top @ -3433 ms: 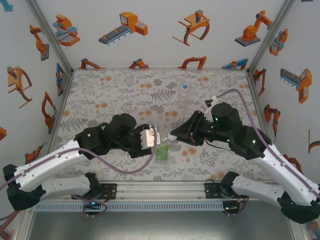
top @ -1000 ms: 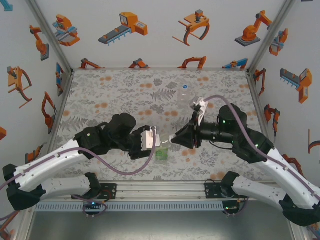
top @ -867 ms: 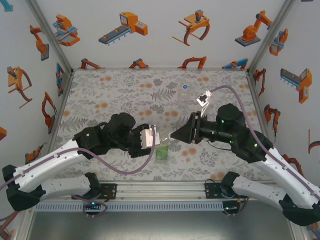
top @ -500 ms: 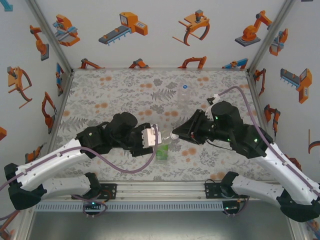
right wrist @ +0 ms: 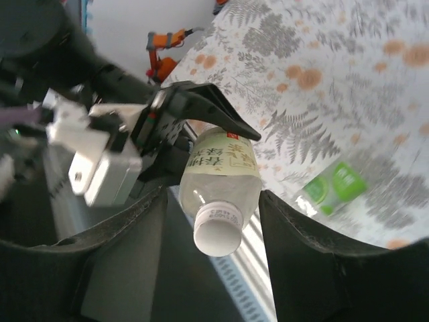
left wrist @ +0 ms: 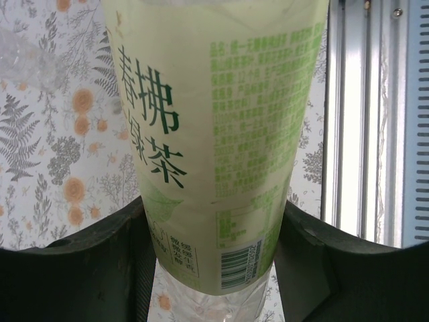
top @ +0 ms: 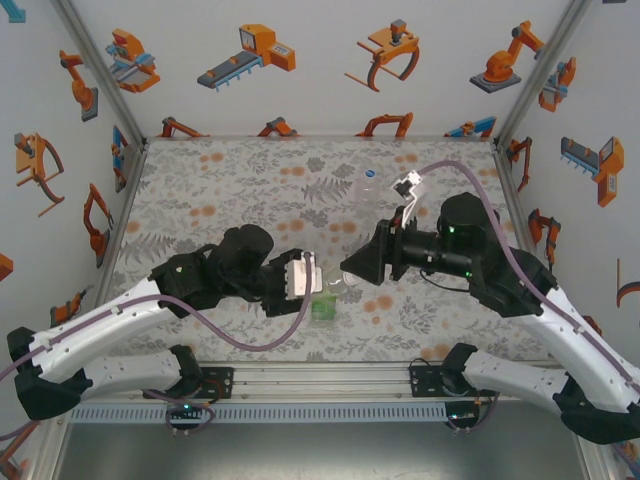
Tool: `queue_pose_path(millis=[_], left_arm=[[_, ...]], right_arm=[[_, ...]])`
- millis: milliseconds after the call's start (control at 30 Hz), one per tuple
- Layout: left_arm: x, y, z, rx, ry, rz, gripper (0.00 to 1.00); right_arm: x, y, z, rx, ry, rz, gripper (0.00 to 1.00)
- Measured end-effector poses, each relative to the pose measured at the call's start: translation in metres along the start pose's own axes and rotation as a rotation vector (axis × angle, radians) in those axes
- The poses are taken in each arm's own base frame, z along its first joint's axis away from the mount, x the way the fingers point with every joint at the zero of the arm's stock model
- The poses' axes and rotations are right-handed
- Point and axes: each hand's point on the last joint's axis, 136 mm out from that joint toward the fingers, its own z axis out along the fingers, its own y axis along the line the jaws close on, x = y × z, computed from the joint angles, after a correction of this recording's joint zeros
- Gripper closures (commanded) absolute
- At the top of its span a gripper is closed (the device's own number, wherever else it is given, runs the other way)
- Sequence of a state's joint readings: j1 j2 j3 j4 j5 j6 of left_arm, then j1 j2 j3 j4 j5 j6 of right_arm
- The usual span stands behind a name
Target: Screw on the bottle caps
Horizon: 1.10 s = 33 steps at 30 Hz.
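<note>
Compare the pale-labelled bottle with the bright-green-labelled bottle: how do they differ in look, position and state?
The pale-labelled bottle is held off the table in the left pincer; the bright-green-labelled bottle lies on the table. The pale-labelled bottle's label is pale yellow-green with green writing; the bright-green-labelled bottle's is vivid green. The pale-labelled bottle carries a white cap; the other's neck is too unclear to tell. Both are clear plastic, on their sides.

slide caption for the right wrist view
Left gripper holding the pale-labelled bottle, white cap inside the open right gripper
</note>
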State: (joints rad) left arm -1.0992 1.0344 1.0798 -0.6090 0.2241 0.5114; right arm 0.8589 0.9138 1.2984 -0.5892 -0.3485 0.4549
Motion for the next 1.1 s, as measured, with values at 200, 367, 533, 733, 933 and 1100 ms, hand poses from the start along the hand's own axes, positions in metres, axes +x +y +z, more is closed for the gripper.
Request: queue_pose_path(millis=[200,367,533,733,933,1100], left_arm=[[-0.005,-0.005,-0.006,0.023,-0.024,0.002,0.96],[-0.013,-0.003,-0.015,0.019,-0.036,0.006,0.96],[-0.017,-0.003,-0.018,0.027,-0.036,0.011,0.96],[-0.016,-0.007,-0.017,0.047,-0.031,0.009,0.95],[-0.015,-0.008,-0.017,0.054,-0.031,0.008,0.95],[-0.016,-0.009,-0.019,0.058,-0.038,0.008,0.95]], right_arm=[[0.005,0.044,-0.015,-0.226,0.016,-0.482,0.49],[0.023,0.063,-0.025,-0.378,0.019,-0.742,0.49],[0.031,0.069,-0.028,-0.438,0.011,-0.875,0.53],[0.035,0.067,-0.027,-0.442,0.01,-0.922,0.55],[0.036,0.06,-0.026,-0.403,0.006,-0.942,0.54],[0.035,0.057,-0.024,-0.385,0.008,-0.942,0.56]])
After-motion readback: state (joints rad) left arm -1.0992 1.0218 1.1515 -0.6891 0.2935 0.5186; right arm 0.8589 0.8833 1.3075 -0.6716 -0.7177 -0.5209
